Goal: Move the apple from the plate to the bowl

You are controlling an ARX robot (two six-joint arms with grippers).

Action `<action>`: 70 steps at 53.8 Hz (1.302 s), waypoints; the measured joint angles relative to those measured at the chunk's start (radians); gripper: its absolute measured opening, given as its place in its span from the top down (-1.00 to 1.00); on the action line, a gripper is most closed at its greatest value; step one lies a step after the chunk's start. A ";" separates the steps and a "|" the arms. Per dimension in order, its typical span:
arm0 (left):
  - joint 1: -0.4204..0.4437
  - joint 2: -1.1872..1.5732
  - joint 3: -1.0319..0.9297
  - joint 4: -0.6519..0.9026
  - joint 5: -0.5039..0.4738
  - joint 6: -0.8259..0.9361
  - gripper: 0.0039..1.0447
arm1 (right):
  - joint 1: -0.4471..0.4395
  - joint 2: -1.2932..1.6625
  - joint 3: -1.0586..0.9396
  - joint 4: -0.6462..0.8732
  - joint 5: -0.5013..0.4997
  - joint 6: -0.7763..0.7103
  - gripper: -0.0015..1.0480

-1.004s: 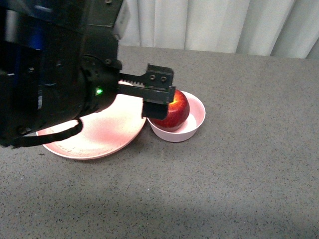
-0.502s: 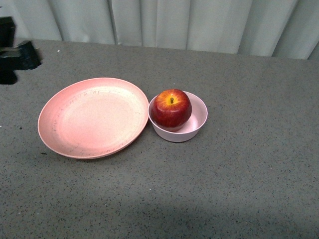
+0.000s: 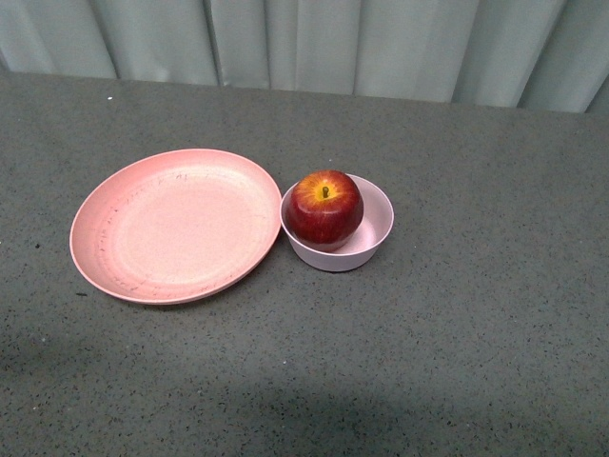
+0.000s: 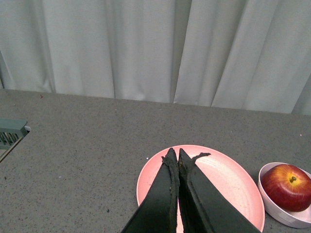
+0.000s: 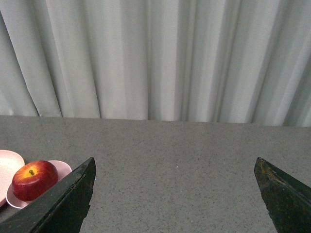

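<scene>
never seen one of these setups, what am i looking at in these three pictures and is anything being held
This is a two-armed robot at a grey table. One picture comes from a camera on its body, looking forward; neither arm shows there. On the table lie a plate and, touching it, a bowl with an apple in it. The other two come from cameras on the wrists. The dark wedges in them are the robot's fingers. The left hand is shut on nothing, in line with the plate from that camera. The right hand is wide open, with the apple off beside one finger. Nothing is held.

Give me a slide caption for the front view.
Apple sits in the bowl beside the empty plate.
</scene>
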 joint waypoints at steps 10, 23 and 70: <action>0.034 -0.133 -0.025 -0.111 0.039 0.000 0.93 | 0.000 0.000 0.000 0.000 0.000 0.000 -0.82; 0.122 -0.299 -0.031 -0.253 0.120 0.000 0.93 | 0.000 0.000 0.000 0.000 0.000 0.000 -0.82; 0.124 -0.738 -0.032 -0.672 0.122 0.000 0.93 | 0.000 0.000 0.000 0.000 0.000 0.000 -0.82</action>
